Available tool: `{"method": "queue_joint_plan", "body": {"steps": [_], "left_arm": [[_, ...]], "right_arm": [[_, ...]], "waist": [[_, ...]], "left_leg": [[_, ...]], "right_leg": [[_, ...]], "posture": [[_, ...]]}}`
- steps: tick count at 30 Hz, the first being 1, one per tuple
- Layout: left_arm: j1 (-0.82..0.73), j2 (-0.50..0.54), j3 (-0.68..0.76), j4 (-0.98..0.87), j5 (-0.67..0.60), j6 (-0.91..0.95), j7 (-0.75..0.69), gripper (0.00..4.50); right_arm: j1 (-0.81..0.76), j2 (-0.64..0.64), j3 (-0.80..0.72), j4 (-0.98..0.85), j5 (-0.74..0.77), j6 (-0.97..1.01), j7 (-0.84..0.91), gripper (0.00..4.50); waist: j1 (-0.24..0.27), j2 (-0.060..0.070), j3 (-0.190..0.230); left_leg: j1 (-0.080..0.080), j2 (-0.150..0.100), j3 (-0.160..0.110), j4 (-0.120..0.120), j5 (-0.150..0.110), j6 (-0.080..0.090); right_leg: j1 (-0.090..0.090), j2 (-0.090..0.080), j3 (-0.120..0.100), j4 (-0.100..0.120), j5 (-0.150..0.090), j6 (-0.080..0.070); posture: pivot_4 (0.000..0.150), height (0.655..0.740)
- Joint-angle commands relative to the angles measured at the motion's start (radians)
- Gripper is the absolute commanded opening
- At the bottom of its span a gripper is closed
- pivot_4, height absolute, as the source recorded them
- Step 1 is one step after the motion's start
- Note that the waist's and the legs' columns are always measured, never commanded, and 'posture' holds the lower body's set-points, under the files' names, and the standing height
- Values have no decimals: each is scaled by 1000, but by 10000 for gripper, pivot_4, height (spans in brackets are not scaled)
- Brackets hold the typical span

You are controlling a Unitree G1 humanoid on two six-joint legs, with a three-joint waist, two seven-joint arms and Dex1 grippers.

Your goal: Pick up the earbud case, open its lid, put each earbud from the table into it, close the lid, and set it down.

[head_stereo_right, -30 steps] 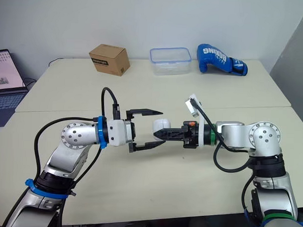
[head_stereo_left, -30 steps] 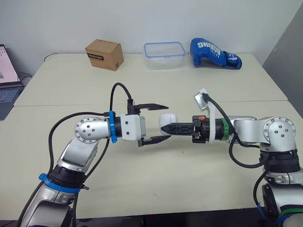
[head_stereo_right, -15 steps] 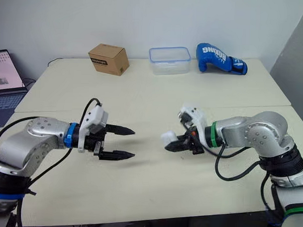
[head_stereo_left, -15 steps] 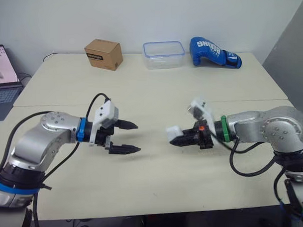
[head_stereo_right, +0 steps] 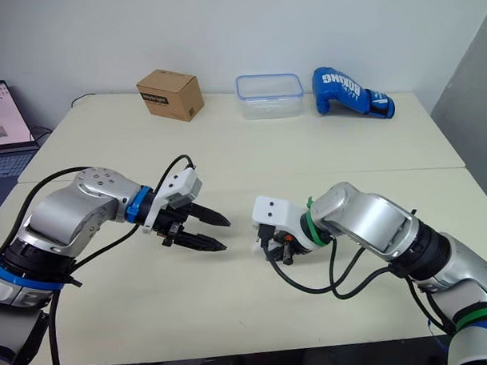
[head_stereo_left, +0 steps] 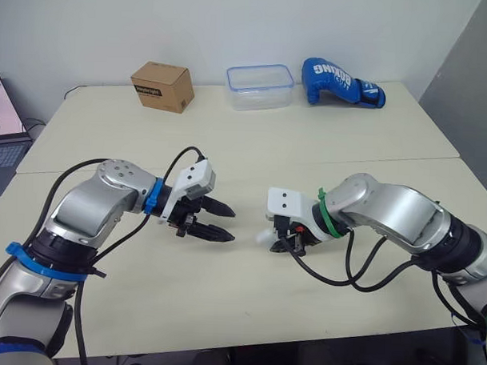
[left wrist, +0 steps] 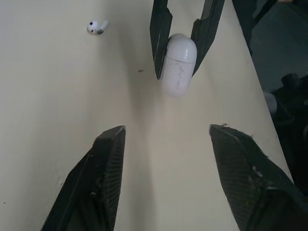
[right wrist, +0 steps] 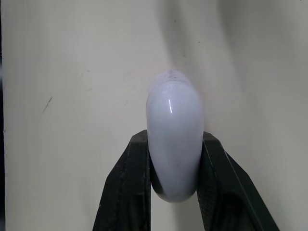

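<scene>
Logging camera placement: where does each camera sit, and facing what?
Head eyes: on the head, looking forward and down at the table; left arm and right arm show.
Left wrist: along the open left jaws toward the earbud case and an earbud.
Right wrist: along the right jaws, shut on the case.
Wrist views share the case.

Cardboard box (head_stereo_left: 160,86), clear container (head_stereo_left: 260,76) (blue-rimmed) and blue boxing glove (head_stereo_left: 341,82) sit along the table's (head_stereo_left: 229,142) far side.
</scene>
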Motion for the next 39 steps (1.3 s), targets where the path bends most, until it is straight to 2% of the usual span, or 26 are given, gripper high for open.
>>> {"method": "queue_joint_plan", "body": {"steps": [1, 5, 10, 19, 39], "left_arm": [[-28, -20, -18, -15, 27, -9, -5, 30318], [-35, -46, -19, -8, 28, -7, -14, 30318], [-41, -52, -24, 6, 63, -22, -7, 15349], [-43, -78, -30, 27, 110, -49, -3, 15349], [-67, -149, -24, 66, 154, -70, 6, 15349]], "right_arm": [[-51, 38, -29, 14, -35, 21, 19, 8193], [-77, 79, -27, 52, -73, 31, 26, 8193], [-94, 118, -28, 75, -105, 43, 33, 8193], [-120, 184, -38, 111, -147, 55, 40, 8193], [-123, 220, -52, 123, -180, 78, 42, 8193]], "waist": [[0, 0, 0], [0, 0, 0], [-2, 0, 0], [-4, 0, 0], [-10, 0, 0]], "left_leg": [[0, 0, 0, 0, 0, 0], [-1, 0, 0, 0, 0, 0], [-3, 0, 1, 1, 0, 0], [-4, 0, 0, 1, 0, -1], [-5, -1, 0, 2, 1, -1]], "right_leg": [[0, 0, 0, 0, 0, 0], [-1, 0, 0, 1, 0, 0], [-5, 0, 1, 2, 0, 0], [-5, 0, 1, 2, 0, 0], [-6, -1, 1, 2, 0, -1]], "posture": [[1500, 7307], [1500, 7307], [1500, 7307], [1500, 7307], [1500, 7307]]}}
